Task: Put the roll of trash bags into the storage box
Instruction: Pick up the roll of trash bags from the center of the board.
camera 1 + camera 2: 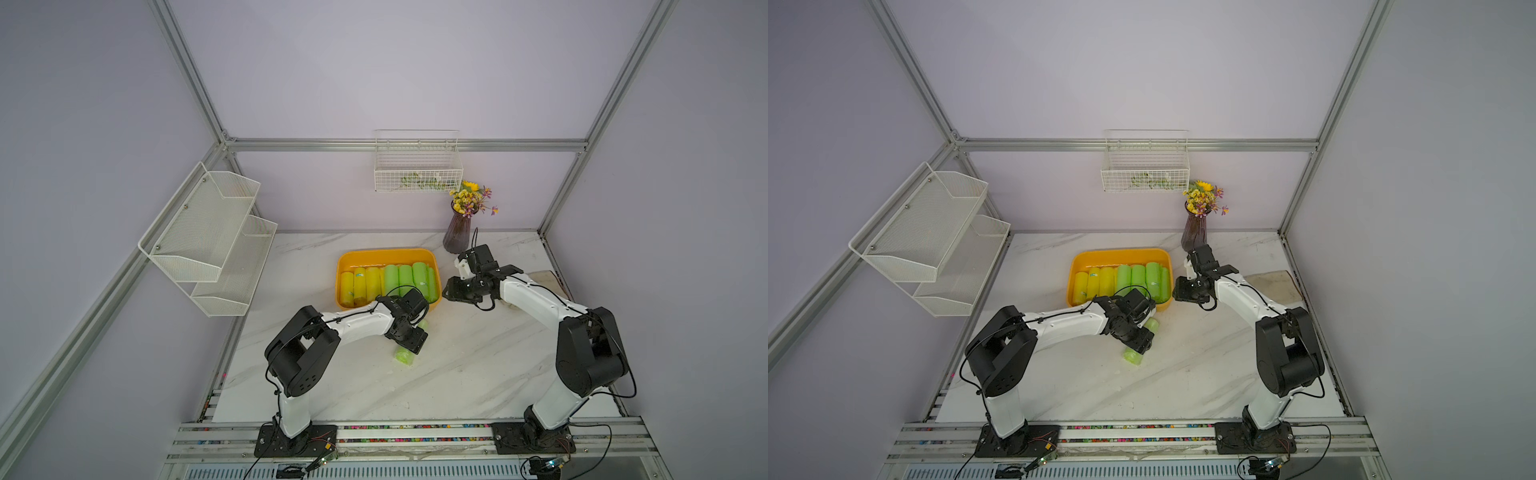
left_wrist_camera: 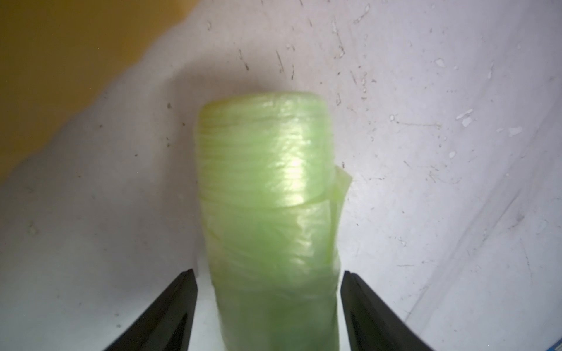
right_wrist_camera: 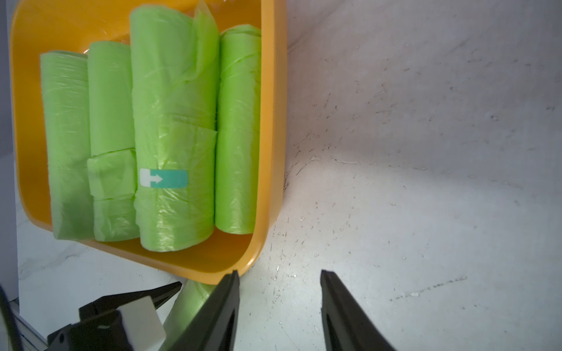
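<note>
With the left gripper [image 2: 269, 273] open astride the pale green plastic roll of trash bags [image 2: 264, 182], which lies on the white marbled tabletop [image 2: 425, 136] between its jaws, close evenly, squeeze gently, then lift it over the near rim of the shallow orange-yellow plastic storage box [image 1: 386, 251] just ahead.

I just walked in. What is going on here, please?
The left gripper is down at the table with its fingers on either side of a green roll of trash bags lying just outside the orange storage box. Other yellow and green rolls already lie inside it. The right gripper hangs open and empty beside the box.
</note>
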Tool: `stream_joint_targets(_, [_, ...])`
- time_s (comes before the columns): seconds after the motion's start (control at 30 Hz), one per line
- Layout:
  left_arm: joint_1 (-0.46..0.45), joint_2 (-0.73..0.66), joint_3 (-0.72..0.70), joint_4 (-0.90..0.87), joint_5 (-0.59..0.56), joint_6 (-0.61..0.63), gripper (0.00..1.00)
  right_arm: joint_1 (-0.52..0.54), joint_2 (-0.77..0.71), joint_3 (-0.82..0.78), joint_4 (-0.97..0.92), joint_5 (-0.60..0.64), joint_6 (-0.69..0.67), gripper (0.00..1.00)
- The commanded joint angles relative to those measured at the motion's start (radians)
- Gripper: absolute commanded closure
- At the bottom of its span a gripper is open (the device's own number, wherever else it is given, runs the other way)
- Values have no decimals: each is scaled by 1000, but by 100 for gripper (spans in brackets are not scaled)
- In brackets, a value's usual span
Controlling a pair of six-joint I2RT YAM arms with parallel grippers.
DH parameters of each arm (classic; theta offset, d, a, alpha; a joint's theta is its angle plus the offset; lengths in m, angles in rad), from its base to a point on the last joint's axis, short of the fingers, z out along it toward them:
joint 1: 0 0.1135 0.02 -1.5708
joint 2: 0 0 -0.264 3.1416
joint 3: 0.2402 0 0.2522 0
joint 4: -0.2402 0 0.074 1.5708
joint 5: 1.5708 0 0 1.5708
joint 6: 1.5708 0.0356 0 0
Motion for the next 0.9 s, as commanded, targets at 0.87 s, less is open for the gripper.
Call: stream_joint_targets(0.87, [-3,-85,20,23,12,-1,59,-21,-59,-30,25,10,-11,51])
